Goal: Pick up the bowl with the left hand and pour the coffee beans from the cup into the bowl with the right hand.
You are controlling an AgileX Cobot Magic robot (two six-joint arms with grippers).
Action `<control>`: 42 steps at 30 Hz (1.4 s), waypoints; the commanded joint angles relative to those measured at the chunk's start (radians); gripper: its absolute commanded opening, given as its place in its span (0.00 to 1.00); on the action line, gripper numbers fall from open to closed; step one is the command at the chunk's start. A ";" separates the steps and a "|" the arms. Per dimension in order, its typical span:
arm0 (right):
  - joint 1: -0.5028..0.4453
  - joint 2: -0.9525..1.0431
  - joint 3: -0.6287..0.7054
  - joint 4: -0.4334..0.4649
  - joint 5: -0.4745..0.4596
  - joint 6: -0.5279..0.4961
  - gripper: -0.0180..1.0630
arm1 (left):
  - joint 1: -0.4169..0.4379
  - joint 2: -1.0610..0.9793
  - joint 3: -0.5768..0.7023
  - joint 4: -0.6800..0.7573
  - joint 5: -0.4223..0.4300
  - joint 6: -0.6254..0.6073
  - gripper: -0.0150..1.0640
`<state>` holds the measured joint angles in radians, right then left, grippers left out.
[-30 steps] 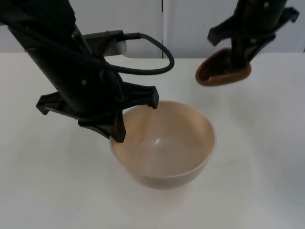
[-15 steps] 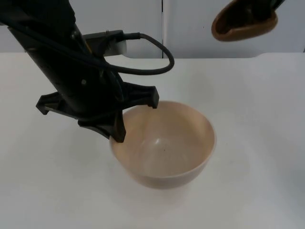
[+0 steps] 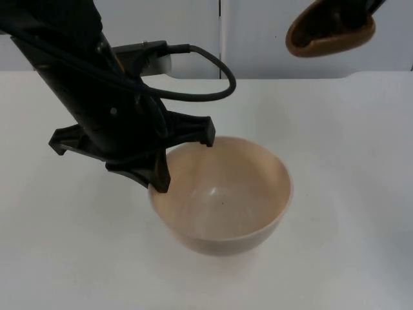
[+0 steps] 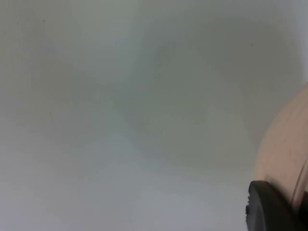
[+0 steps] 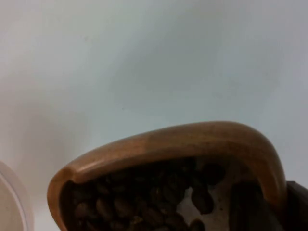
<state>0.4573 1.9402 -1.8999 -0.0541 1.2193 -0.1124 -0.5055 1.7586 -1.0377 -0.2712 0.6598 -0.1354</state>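
1. Gripping the cream bowl at its nine-o'clock rim with the left gripper, fingers pinching the wall, apparently just clear of the white table.
2. Holding the wooden cup high at one o'clock with the right gripper, clamped on its rim; still moving it.
3. Keeping coffee beans inside; pouring not yet begun.

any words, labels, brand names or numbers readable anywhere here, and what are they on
None can be read.
Round beige bowl, gripped at its rim by the left tool: plain, no print.
Brown wooden cup of coffee beans, held by the right tool: no label.
White table top and grey partition wall: no signs.
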 commanded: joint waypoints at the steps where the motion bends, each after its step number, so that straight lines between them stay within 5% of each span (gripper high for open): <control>1: 0.027 -0.014 -0.004 0.001 0.002 -0.011 0.02 | -0.004 -0.014 -0.003 0.001 -0.014 -0.004 0.01; 20: 0.147 -0.014 0.117 -0.033 0.002 -0.017 0.02 | -0.004 -0.014 -0.003 0.012 -0.018 -0.004 0.01; 42: 0.391 -0.014 0.117 -0.501 0.002 0.118 0.02 | -0.004 -0.014 -0.003 0.012 -0.016 -0.004 0.01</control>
<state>0.8424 1.9372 -1.7838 -0.5231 1.2251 0.0000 -0.5055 1.7586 -1.0377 -0.2651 0.6491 -0.1354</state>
